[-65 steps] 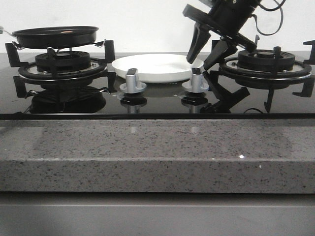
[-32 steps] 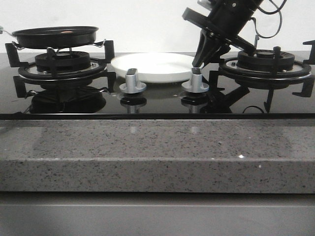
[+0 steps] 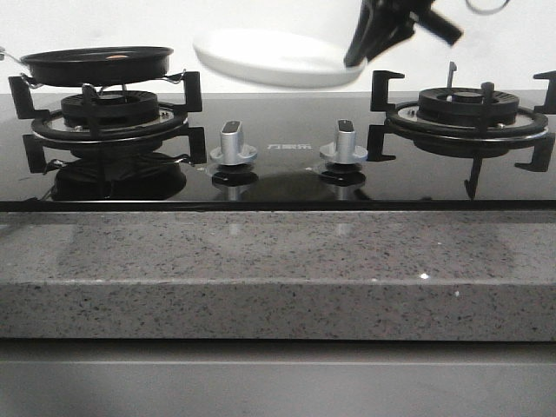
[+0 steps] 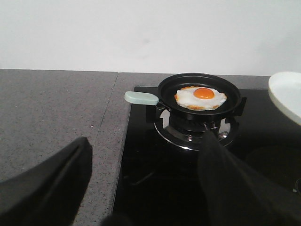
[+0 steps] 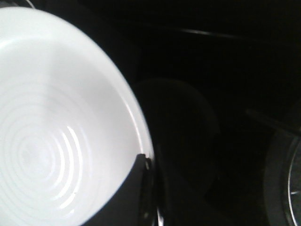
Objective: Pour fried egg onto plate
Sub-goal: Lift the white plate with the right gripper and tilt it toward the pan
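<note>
White plate aloft in the right gripper, egg waiting in the pan off at nine o'clock.

Nearest the camera ran the speckled stone tabletop (image 3: 278,261), then the black glass hob with two silver knobs (image 3: 234,144). Above and beyond them the plate (image 3: 269,59) hung clear of the hob, tilted, its rim pinched at the three o'clock edge by the clenched right gripper (image 3: 358,54); the wrist view showed one finger (image 5: 138,193) lying over that rim. Off at nine o'clock from the plate, well apart, the black frying pan (image 3: 97,62) sat on its burner with the fried egg (image 4: 200,97) inside, yolk up, pale handle (image 4: 141,98) sticking out from the pan's side. The left gripper (image 4: 141,188) was released, spread wide and empty, nearer the handle than the right arm; judged from this, it must take the handle while the plate closes toward the pan.
</note>
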You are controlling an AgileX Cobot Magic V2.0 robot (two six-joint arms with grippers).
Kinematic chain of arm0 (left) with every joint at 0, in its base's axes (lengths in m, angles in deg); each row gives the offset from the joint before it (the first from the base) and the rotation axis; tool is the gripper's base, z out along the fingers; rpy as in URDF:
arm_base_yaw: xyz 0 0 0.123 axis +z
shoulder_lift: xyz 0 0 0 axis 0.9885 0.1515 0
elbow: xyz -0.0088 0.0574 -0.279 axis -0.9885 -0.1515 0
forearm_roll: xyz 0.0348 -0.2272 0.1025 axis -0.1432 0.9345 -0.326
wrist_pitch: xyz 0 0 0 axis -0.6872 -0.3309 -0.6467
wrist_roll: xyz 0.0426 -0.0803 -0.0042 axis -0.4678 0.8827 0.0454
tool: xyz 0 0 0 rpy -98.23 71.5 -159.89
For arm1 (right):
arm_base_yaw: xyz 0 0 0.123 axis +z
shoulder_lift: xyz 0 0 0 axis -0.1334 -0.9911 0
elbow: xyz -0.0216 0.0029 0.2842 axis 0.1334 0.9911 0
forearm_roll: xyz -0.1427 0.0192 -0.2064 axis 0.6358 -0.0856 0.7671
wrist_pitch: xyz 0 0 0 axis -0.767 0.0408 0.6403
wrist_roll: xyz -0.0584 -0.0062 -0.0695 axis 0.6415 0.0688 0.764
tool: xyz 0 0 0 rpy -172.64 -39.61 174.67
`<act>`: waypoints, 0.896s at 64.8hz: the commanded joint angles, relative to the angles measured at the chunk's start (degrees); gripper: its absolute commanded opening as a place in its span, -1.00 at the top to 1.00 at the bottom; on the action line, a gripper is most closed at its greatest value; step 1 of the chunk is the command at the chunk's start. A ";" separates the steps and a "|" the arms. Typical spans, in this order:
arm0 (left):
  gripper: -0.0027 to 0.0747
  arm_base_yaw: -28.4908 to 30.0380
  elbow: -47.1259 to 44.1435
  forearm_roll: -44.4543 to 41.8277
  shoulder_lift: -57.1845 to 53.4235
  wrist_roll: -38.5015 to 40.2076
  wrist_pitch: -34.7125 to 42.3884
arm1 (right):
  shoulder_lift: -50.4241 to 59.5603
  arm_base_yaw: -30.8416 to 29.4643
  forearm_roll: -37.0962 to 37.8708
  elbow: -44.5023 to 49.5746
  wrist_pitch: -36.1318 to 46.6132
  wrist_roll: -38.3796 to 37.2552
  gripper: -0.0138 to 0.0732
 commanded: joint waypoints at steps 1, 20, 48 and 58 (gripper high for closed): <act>-0.32 -0.07 1.89 0.02 0.72 0.53 4.68 | 7.44 -0.05 -2.19 -1.80 -4.95 0.53 0.83; -0.32 -0.07 1.89 0.02 0.72 0.53 4.68 | 20.55 7.78 13.83 7.62 -3.87 -1.67 0.84; -0.32 -0.07 1.89 0.02 0.72 0.53 4.68 | 31.95 11.16 13.10 36.68 12.69 -1.62 0.84; -0.32 -0.07 1.89 0.02 0.72 0.53 4.68 | 31.61 11.16 12.04 42.03 17.83 -1.62 0.84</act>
